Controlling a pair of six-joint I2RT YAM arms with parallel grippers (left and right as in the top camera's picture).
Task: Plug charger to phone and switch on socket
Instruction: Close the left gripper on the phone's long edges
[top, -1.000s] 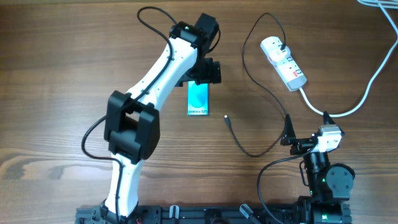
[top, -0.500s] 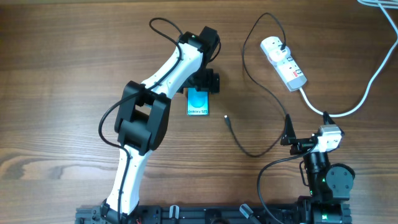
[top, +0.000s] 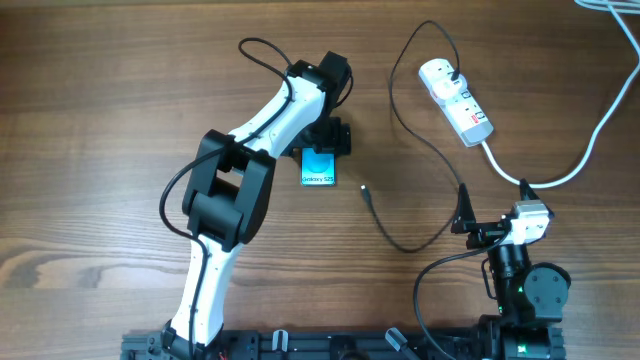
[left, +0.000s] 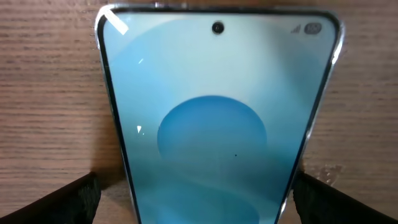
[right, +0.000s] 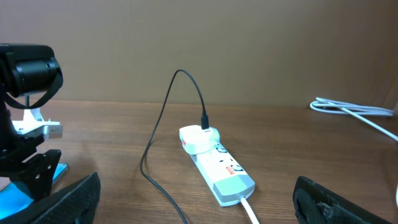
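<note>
Here, the left gripper (top: 325, 140) hangs over the far end of the small, flat, cyan-screened phone (top: 319, 172), which lies on the brown wooden table (top: 90, 110). Its black fingers (left: 65, 199) stand wide apart on either side of the phone and grip nothing. The plug tip of the long, thin black charger cable (top: 364, 190) lies just right of the phone, not touching it. The short white oblong socket (top: 456, 98) sits well to the right. The right gripper (right: 196, 186) is spread wide and empty.
</note>
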